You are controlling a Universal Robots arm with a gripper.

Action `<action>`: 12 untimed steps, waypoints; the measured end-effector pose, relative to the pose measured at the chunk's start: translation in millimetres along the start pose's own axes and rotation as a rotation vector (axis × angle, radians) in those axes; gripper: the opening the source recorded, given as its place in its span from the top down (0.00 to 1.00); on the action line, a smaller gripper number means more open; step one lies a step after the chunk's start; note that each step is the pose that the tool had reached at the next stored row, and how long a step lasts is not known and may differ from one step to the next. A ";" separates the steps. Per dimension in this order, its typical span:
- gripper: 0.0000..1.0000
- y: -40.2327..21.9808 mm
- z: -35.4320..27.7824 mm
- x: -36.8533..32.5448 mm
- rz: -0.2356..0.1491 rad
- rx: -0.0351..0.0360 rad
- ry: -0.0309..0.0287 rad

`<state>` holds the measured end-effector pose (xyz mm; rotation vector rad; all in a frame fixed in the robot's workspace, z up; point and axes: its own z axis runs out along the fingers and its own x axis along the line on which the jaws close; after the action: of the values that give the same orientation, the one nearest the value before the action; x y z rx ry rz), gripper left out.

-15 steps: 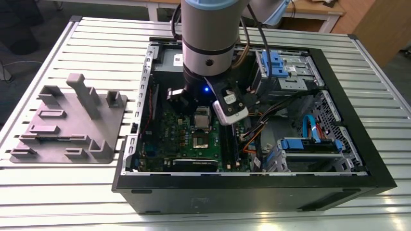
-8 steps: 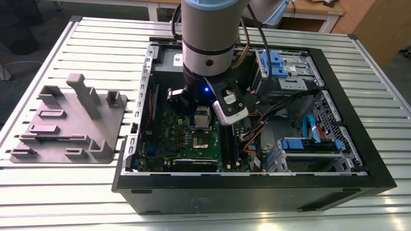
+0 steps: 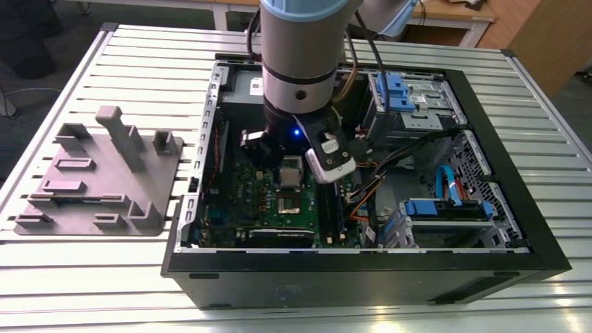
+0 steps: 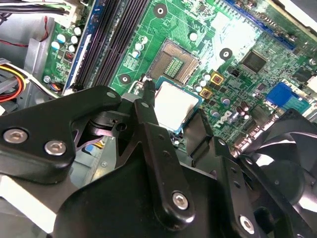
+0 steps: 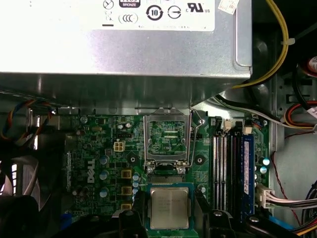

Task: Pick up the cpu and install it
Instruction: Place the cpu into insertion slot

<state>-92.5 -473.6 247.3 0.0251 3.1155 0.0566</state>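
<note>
1. Pale slatted metal table (image 3: 83, 277): carries the whole setup.
2. Black open-sided computer case (image 3: 370, 281): lies on the table, open face up.
3. Grey robot arm with a blue band (image 3: 301, 48): comes down from above into the case.
4. Grey moulded plastic tray with upright posts (image 3: 102, 180): on the table just beside the case, on the exterior view's left.
5. Green circuit board (image 3: 242, 201): flat on the case floor, under the arm.
6. Black two-finger gripper (image 4: 172, 106): narrowly parted, fingers (image 4: 148, 106) clamped on two opposite edges of the chip.
7. Shiny hinged rectangular metal socket frame (image 5: 167, 139): flipped up and open. Socket (image 4: 174, 63) below it is bare.
8. Small flat square cpu with a pale silver-grey top (image 5: 169, 208): held level between the fingers over the board, just beside the open socket, not seated in it.
</note>
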 end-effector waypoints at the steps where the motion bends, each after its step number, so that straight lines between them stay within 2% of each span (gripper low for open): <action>1: 0.53 0.0 1.2 0.2 0.000 -0.0001 0.0000; 12: 0.53 -0.9 16.3 2.3 0.000 0.0000 0.0000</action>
<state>-94.4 -473.9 230.9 0.0251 3.1155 0.0567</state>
